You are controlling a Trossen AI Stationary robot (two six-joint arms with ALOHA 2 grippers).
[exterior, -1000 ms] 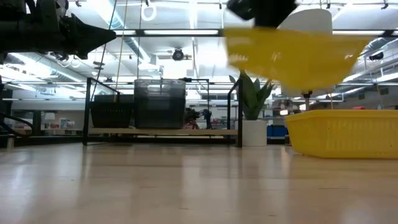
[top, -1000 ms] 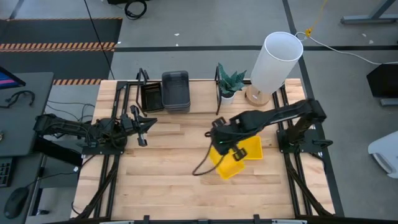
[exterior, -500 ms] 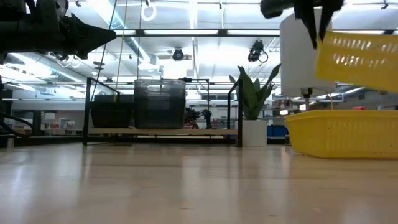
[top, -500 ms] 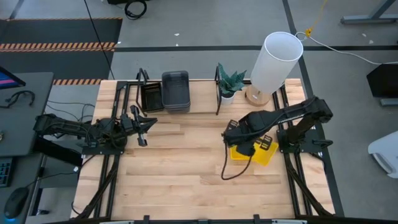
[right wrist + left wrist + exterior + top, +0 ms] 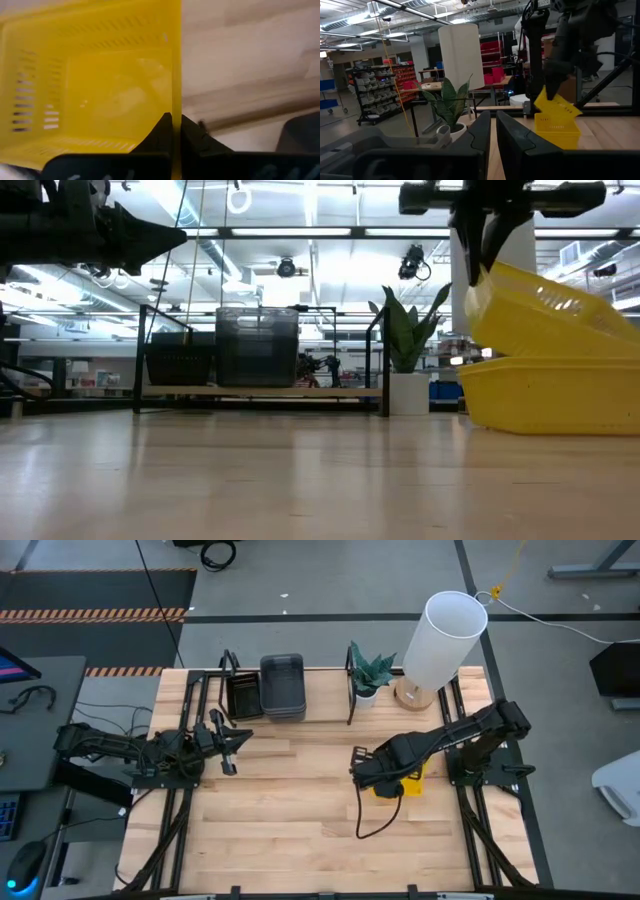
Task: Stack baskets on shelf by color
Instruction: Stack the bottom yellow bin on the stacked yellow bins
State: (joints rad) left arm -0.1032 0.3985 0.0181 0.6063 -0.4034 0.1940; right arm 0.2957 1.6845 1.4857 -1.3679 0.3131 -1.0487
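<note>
Your right gripper [image 5: 175, 122] has its fingers clamped on a tilted yellow basket's [image 5: 535, 315] rim, directly above another yellow basket [image 5: 550, 395]; the shelf [image 5: 290, 705] lies well off toward the left arm.

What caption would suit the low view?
Right tool lowers a tilted yellow basket into another yellow basket on the table.

A bright yellow basket [image 5: 545, 315], tilted with one end raised, rests partly inside a second yellow basket [image 5: 550, 395] that sits flat near the worktop's right edge, the upper one pinched by its rim. On the low wooden shelf [image 5: 262, 391] along the far edge, a stack of dark grey baskets [image 5: 282, 686] stands beside a lower black perforated basket [image 5: 243, 696], which sits nearer the shelf's left end loop.
</note>
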